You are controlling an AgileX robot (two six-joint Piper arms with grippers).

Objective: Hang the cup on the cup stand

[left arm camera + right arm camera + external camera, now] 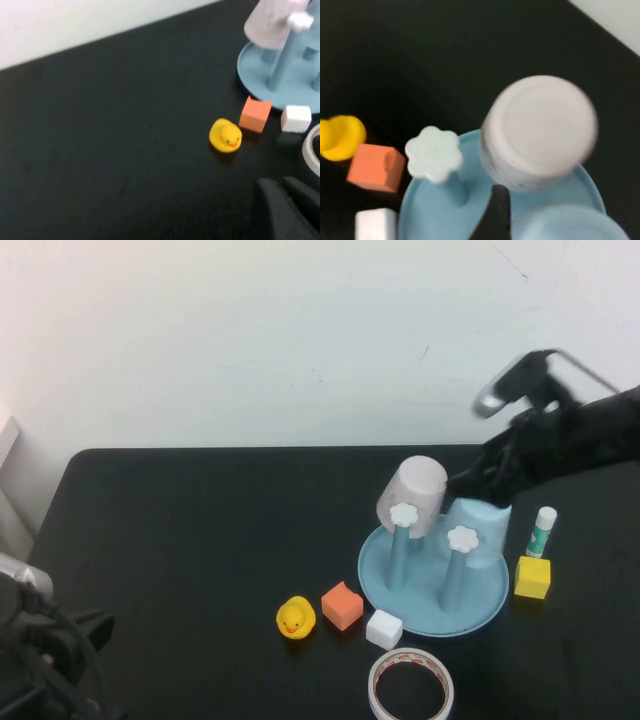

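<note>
At the near left corner of the table (180, 530), the left gripper (40, 660) is moving high up with its jaws together, holding nothing, well apart from everything the task concerns. Just past it toward the middle, a yellow rubber duck (295, 618), an orange cube (342, 605) and a white cube (384, 628) are lying in a row beside the near rim of the cup stand (395, 592), with a roll of tape (410, 687) nearer the robot.

On the cup stand, a pale pinkish-white cup (412, 497) is sitting upside down over a far peg, tilted a little. Two near pegs with white flower-shaped caps (404, 513) are standing bare.

The light blue cup (478, 532) is resting upside down on the stand's far right part, its long axis roughly upright, partly hidden behind the right-hand capped peg. It seems to be over a peg already, though the peg itself cannot be seen.

The right gripper (470, 480) is hovering just above and behind this cup, its jaws spread wide and gripping nothing; one dark finger (496, 212) is showing in the right wrist view between the two cups. The cup is lying directly below and slightly toward the robot from this gripper, so the right arm is by far the nearer one, and any next move probably turns on a straight vertical path clear of the pink cup beside it.

Farther right, a glue stick (541, 532) and a yellow cube (532, 577) are standing just off the stand's rim.
</note>
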